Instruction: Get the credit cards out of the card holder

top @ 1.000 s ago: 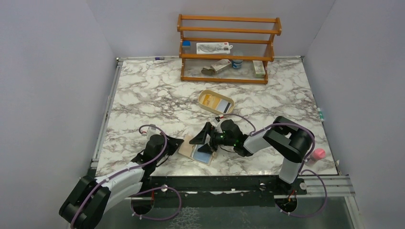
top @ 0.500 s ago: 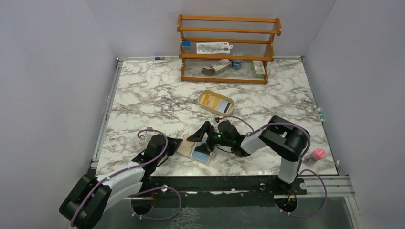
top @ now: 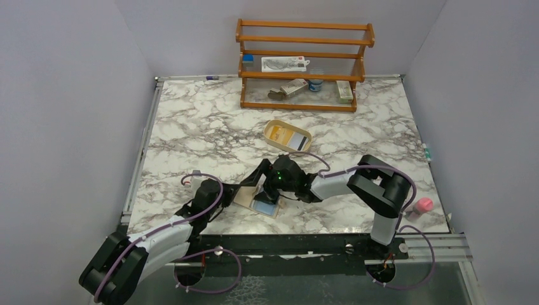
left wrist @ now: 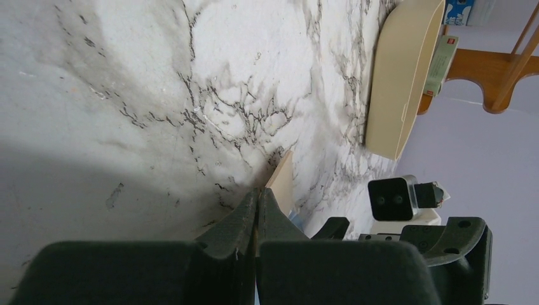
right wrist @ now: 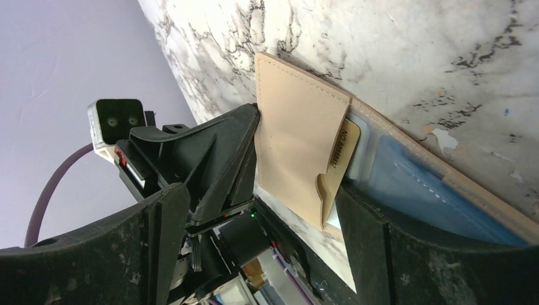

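Note:
The card holder (top: 257, 198) lies open near the front of the table, tan with a light blue panel (right wrist: 413, 184). My left gripper (top: 232, 190) is shut on its left edge, seen as a thin tan strip (left wrist: 281, 181) between the fingertips (left wrist: 257, 198). My right gripper (top: 260, 181) is open and low over the holder, one finger each side of the tan pocket (right wrist: 295, 146). A yellowish card (right wrist: 347, 147) with print sticks out of that pocket. A yellow-orange card (top: 278, 132) and a whitish-grey card (top: 299, 139) lie in the oval tray.
The oval tan tray (top: 272, 141) stands behind the holder, also in the left wrist view (left wrist: 400, 76). A wooden rack (top: 304, 63) with small items is at the back. A pink object (top: 423, 204) sits at the right front edge.
My right gripper has moved left over the card holder, closer to the left gripper. The holder has shifted slightly left. The left gripper stays shut on its edge.

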